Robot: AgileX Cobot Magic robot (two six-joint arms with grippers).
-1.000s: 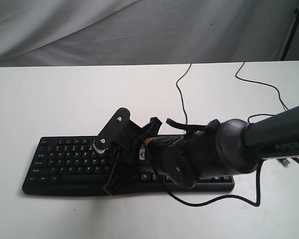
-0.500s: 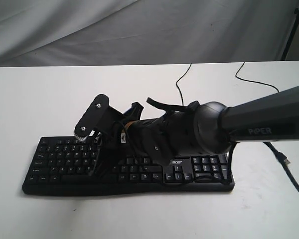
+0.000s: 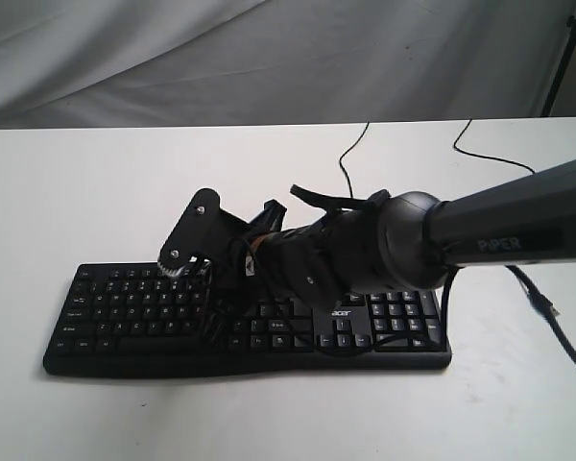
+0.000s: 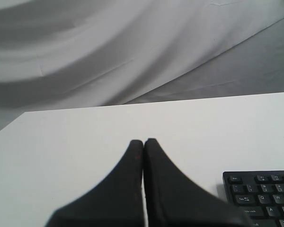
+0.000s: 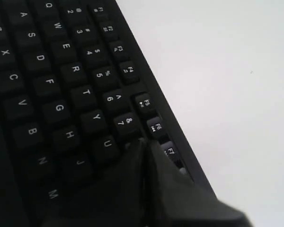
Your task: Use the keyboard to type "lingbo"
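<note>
The black keyboard (image 3: 125,307) lies across the front of the white table, its acer logo facing the camera. My right arm reaches over its middle from the right. My right gripper (image 3: 211,331) points down at the letter keys, and its wrist hides the keys behind it. In the right wrist view the right gripper (image 5: 144,142) is shut with nothing in it. Its tips rest on the keyboard (image 5: 47,80) just beyond the U key (image 5: 106,143), covering the key beneath. My left gripper (image 4: 143,141) is shut and empty over bare table, beside the keyboard (image 4: 265,194) corner.
A thin black cable (image 3: 350,182) runs from the keyboard to the table's far edge. A second cable (image 3: 499,158) and a USB plug (image 3: 549,310) lie at the right. Grey cloth hangs behind the table, and a black stand leg (image 3: 560,58) rises at the far right.
The right gripper rose from the keyboard's front rows, swung left and back, then came a little right and down onto the upper letter rows.
</note>
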